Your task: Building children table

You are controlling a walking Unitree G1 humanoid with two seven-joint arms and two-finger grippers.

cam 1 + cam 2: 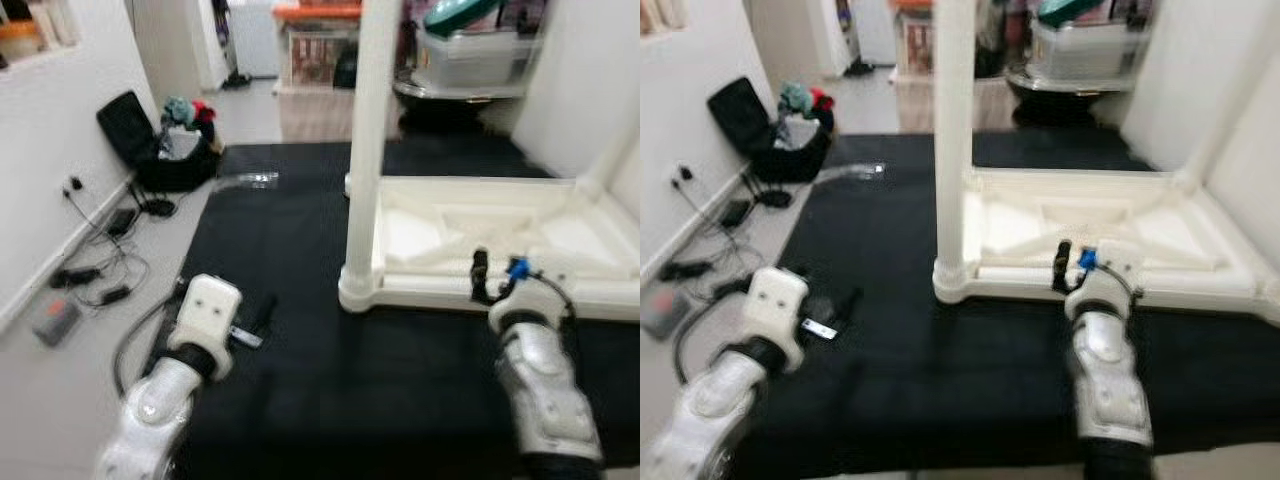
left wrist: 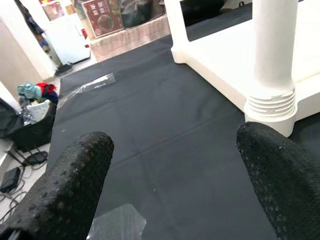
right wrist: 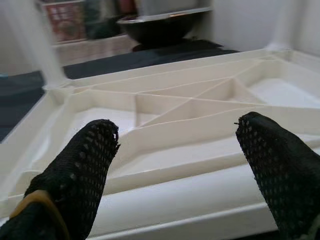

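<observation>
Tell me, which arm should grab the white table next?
Probably the right. The right gripper, open, is at the near rim of the upside-down table. The left gripper, open too, hovers over the black mat, off to the side.

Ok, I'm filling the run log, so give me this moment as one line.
right gripper: open, at tabletop rim | left gripper: open, over black mat | leg: upright in corner | tabletop: upside down

Upturned white table (image 1: 1200,255) lies on black mat (image 1: 940,350).
</observation>
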